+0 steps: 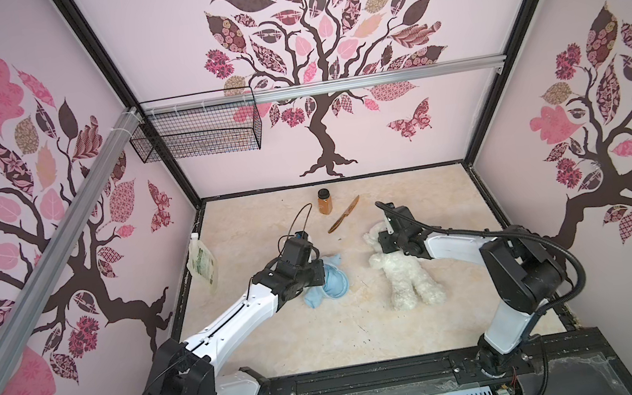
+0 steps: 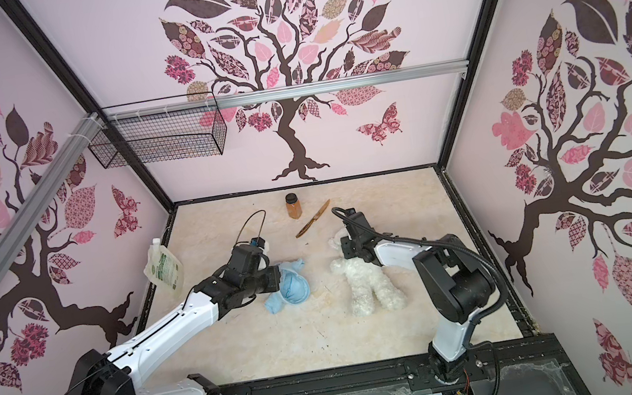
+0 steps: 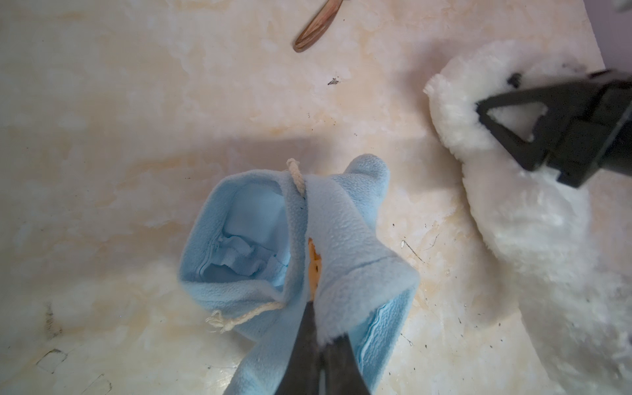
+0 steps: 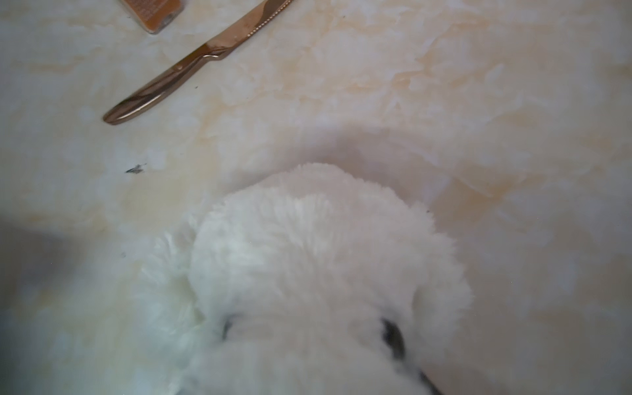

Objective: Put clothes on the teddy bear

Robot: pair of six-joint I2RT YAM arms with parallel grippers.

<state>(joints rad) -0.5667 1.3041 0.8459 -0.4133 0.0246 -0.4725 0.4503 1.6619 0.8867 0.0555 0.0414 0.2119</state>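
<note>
Clamping the shirt (image 3: 342, 232) in my closed left pincer (image 3: 316, 328); right pincer (image 3: 496, 90) straddles the teddy bear (image 3: 530, 239), closure unclear; next, raise its head.

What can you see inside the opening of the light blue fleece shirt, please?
Only its own pale lining and a bunched inner seam show inside the light blue fleece shirt; no part of the fluffy white teddy bear is in it. Its deeper end is hidden by folds.
</note>
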